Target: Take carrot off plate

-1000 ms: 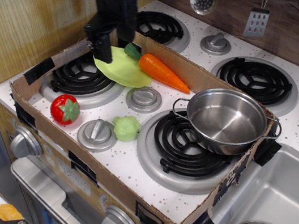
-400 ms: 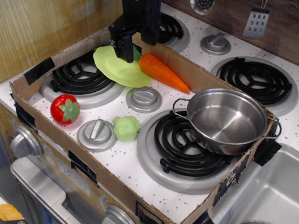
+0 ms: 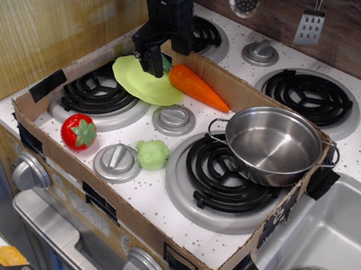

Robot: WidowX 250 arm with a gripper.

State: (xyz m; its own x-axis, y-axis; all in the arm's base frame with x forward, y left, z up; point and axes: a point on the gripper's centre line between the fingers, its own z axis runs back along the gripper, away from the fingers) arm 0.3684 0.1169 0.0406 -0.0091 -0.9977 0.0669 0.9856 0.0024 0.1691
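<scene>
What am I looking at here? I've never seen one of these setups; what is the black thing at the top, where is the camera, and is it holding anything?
The single camera looks down from the front at a toy kitchen stove. The black thing is a robot arm, and its end effector is the part that grasps. It hangs at the green top end of an orange toy carrot, which lies partly over the edge of a thin lime-green plate on the front-left burner. Whether the fingers are closed on anything cannot be told from this angle. Also on the stove, inside a low cardboard frame: a steel pot, a red toy tomato and a small pale-green toy vegetable.
</scene>
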